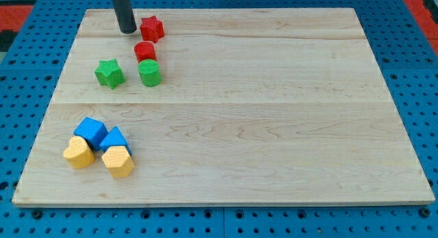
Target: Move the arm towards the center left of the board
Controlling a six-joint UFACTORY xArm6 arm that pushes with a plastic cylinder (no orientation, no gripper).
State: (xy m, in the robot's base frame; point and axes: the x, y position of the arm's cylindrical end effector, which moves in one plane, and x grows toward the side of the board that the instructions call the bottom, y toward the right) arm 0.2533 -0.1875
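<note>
Rod's tip [127, 31] at counter's [274, 128] top left, just beside red star [152, 28]. Red cylinder [144, 51] touching green cylinder [149, 72]; green star [109, 73] nearby. Blue and yellow blocks clustered bottom left.

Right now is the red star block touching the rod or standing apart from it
Apart, though barely. My tip sits just to the view's left of the red star block, and a thin strip of board shows between them.

Wooden board [260, 115] on blue pegboard [34, 33]: red star [152, 28], red cyl. [144, 51], green star [109, 73], green cyl. [149, 72] at top left; 2 blue blocks [91, 132] [115, 140], 2 yellow blocks [79, 153] [118, 161] at bottom left.
</note>
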